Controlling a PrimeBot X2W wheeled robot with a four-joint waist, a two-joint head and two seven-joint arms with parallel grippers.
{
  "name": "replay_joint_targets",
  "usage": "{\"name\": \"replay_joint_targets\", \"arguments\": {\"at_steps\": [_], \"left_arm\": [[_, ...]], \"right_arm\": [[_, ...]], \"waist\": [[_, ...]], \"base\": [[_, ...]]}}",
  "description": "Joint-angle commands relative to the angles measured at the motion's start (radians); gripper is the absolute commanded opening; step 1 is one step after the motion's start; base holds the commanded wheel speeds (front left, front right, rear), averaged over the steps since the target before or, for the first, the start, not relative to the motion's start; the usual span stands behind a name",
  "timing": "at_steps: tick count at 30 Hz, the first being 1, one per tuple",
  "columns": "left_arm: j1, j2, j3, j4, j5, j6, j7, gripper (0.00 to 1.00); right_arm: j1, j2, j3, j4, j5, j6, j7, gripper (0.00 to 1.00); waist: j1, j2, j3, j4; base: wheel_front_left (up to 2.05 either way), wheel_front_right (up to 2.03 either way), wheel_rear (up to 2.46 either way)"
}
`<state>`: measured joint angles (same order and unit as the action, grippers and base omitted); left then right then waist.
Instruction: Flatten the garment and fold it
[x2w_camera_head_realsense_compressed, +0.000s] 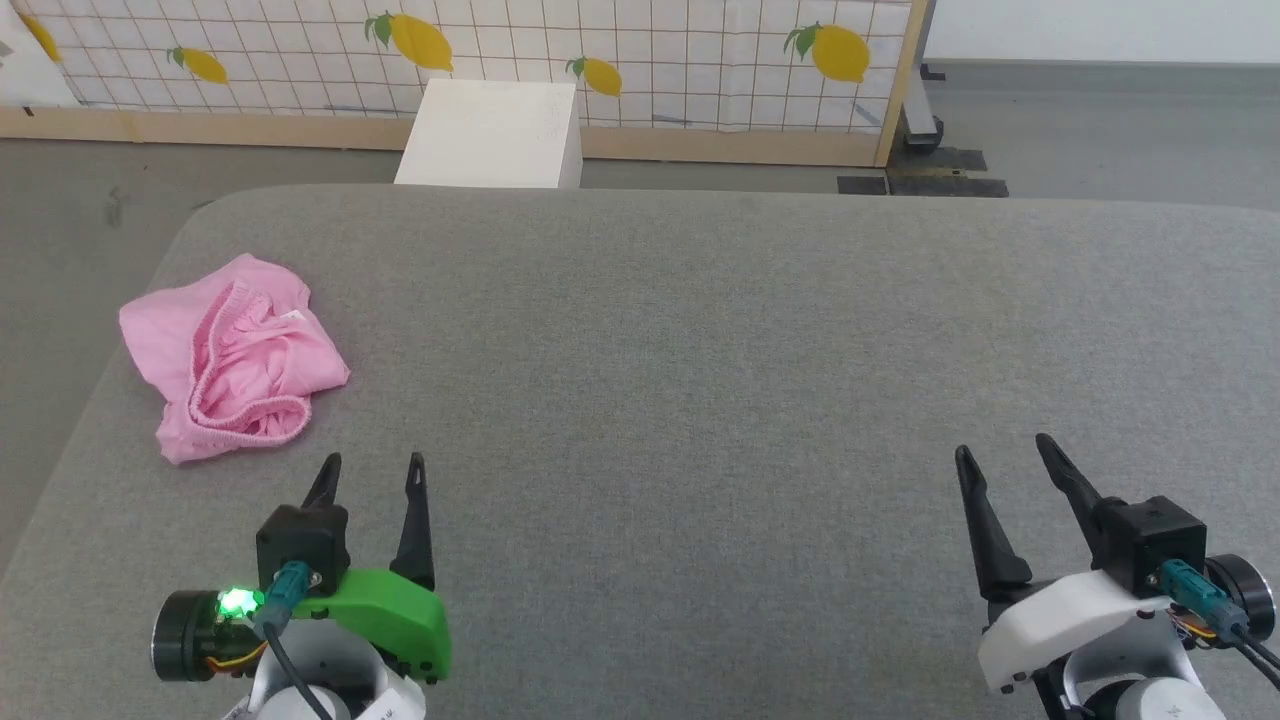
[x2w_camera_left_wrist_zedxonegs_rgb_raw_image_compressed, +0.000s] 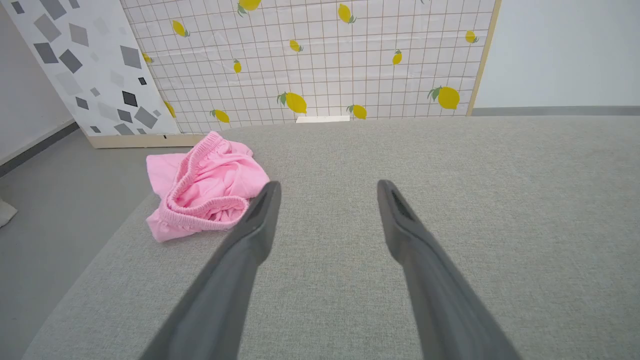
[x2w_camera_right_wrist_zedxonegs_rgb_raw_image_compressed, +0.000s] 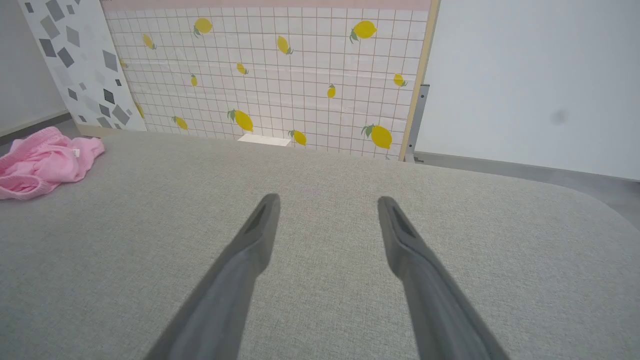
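The small bright pink cloth shorts lie crumpled near the left edge of the grey fabric table, just beyond the left gripper, jaws apart, while the right gripper, also spread, hovers well apart.

the head camera looks down from above the grey table, facing the lemon screen past its far edge. both wrist cameras sit low over the table, facing that same screen. all three share the screen and the garment before its left end.
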<state>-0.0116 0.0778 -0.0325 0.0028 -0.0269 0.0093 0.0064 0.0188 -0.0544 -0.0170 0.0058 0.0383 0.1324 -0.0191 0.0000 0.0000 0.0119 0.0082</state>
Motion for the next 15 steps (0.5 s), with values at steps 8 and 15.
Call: {"name": "replay_joint_targets", "arguments": {"at_steps": [8,15], "left_arm": [[0.000,0.017,-0.011,-0.001,-0.002,0.004,0.000,1.00],[-0.004,0.026,-0.021,0.001,-0.002,0.006,0.005,1.00]], "right_arm": [[-0.018,0.002,-0.005,0.002,0.045,-0.001,-0.005,1.00],[-0.016,0.003,0.005,-0.001,0.055,-0.001,-0.009,1.00]], "waist": [[0.0000,0.0000,0.006,0.004],[0.0000,0.0000,0.008,0.025]], "base": [[0.00,0.00,0.00],[0.00,0.00,0.00]]}}
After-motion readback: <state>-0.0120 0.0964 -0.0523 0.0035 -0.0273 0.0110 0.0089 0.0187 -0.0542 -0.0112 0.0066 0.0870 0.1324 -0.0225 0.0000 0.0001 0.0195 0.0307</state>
